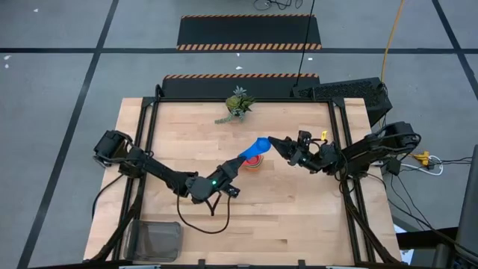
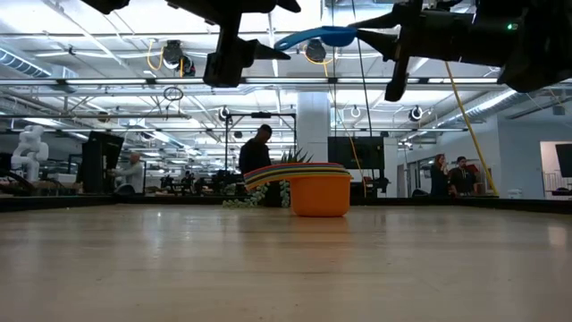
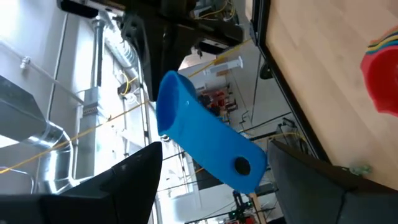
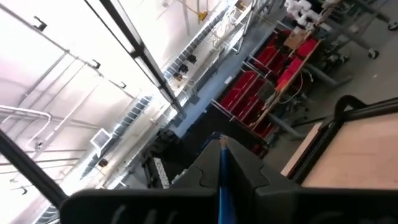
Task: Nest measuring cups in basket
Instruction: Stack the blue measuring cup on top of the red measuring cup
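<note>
From above, you see a blue measuring cup carried over the middle of the table, held at its bowl end by the right gripper, whose fingers are pinched shut on the rim, while the left gripper sits at the handle end with its fingers spread either side of it, not clamped. This looks like a hand-over or a re-grip, so that the cup can be turned for stacking. Just beneath the blue cup lies the stack of nested cups; the mesh basket stands well apart at the near left corner, with no cup in it that you can make out. At table height, the blue cup hangs high above the orange cup, which carries the fanned handles of the others. Your left wrist camera shows the blue handle between that arm's open fingers. Your right wrist camera shows closed fingers with a thin blue edge caught between them.
</note>
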